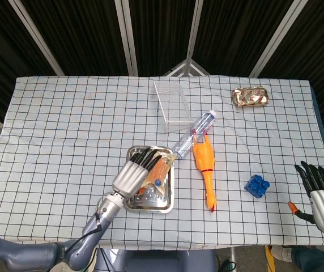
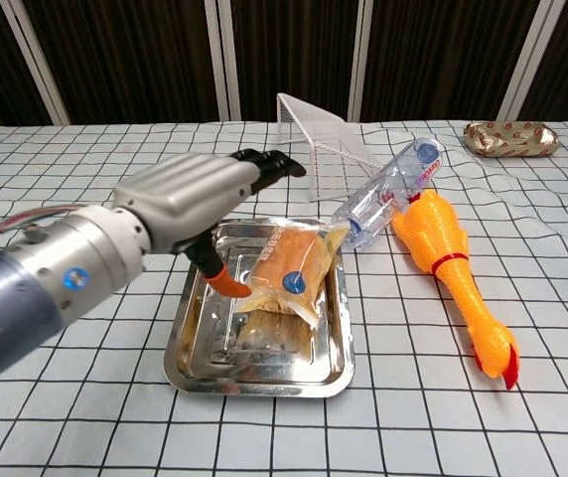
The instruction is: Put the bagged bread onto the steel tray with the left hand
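The bagged bread (image 2: 289,273), an orange loaf in clear plastic, lies inside the steel tray (image 2: 254,382), toward its right side. My left hand (image 2: 200,194) hovers over the tray's left half with its fingers stretched out, and the thumb tip sits just beside the bag. From the head view the bagged bread (image 1: 158,169) shows past the left hand (image 1: 133,178) on the tray (image 1: 150,208). My right hand (image 1: 321,196) hovers at the table's near right corner, fingers spread, holding nothing.
A yellow rubber chicken (image 2: 453,270) and a clear plastic bottle (image 2: 388,204) lie just right of the tray. A clear box (image 2: 324,149) stands behind it. A blue block (image 1: 257,186) and a gold foil packet (image 1: 251,96) lie further right.
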`<state>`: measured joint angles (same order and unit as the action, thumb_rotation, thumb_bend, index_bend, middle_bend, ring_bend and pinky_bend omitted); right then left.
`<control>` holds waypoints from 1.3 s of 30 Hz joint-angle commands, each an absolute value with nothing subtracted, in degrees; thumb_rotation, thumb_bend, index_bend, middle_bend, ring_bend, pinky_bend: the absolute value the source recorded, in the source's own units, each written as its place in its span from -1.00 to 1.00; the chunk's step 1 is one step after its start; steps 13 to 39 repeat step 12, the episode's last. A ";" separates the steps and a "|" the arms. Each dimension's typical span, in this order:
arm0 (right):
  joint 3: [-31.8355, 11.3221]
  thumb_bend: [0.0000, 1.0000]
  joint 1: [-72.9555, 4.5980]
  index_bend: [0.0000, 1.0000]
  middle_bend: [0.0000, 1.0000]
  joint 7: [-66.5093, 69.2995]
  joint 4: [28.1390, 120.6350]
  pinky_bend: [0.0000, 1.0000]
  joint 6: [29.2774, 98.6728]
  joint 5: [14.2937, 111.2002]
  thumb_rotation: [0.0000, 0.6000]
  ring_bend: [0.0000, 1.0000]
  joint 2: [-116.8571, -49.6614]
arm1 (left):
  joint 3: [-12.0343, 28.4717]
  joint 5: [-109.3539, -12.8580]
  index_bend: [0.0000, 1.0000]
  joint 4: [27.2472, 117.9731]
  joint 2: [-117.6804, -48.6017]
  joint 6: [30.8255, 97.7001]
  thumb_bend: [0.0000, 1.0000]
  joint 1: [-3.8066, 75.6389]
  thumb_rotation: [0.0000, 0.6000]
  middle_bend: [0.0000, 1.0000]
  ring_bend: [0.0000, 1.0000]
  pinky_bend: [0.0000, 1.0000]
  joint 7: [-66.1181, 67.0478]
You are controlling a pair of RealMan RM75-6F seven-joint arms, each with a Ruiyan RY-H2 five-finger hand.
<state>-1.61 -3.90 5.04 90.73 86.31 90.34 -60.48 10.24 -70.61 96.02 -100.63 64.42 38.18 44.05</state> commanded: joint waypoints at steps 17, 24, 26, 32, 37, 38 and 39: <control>-1.77 -0.40 -2.88 -1.00 -1.00 -1.10 92.32 -1.00 87.93 90.09 1.00 -1.00 -62.65 | -4.43 -76.36 -1.00 90.68 -74.93 89.62 -0.86 11.94 1.00 -1.00 -1.00 -0.97 22.14; -1.77 -0.40 -2.88 -1.00 -1.00 -1.10 92.32 -1.00 87.93 90.09 1.00 -1.00 -62.65 | -4.43 -76.36 -1.00 90.68 -74.93 89.62 -0.86 11.94 1.00 -1.00 -1.00 -0.97 22.14; -1.77 -0.40 -2.88 -1.00 -1.00 -1.10 92.32 -1.00 87.93 90.09 1.00 -1.00 -62.65 | -4.43 -76.36 -1.00 90.68 -74.93 89.62 -0.86 11.94 1.00 -1.00 -1.00 -0.97 22.14; -1.77 -0.40 -2.88 -1.00 -1.00 -1.10 92.32 -1.00 87.93 90.09 1.00 -1.00 -62.65 | -4.43 -76.36 -1.00 90.68 -74.93 89.62 -0.86 11.94 1.00 -1.00 -1.00 -0.97 22.14; -1.77 -0.40 -2.88 -1.00 -1.00 -1.10 92.32 -1.00 87.93 90.09 1.00 -1.00 -62.65 | -4.43 -76.36 -1.00 90.68 -74.93 89.62 -0.86 11.94 1.00 -1.00 -1.00 -0.97 22.14; -1.77 -0.40 -2.88 -1.00 -1.00 -1.10 92.32 -1.00 87.93 90.09 1.00 -1.00 -62.65 | -4.43 -76.36 -1.00 90.68 -74.93 89.62 -0.86 11.94 1.00 -1.00 -1.00 -0.97 22.14; -1.77 -0.40 -2.88 -1.00 -1.00 -1.10 92.32 -1.00 87.93 90.09 1.00 -1.00 -62.65 | -4.43 -76.36 -1.00 90.68 -74.93 89.62 -0.86 11.94 1.00 -1.00 -1.00 -0.97 22.14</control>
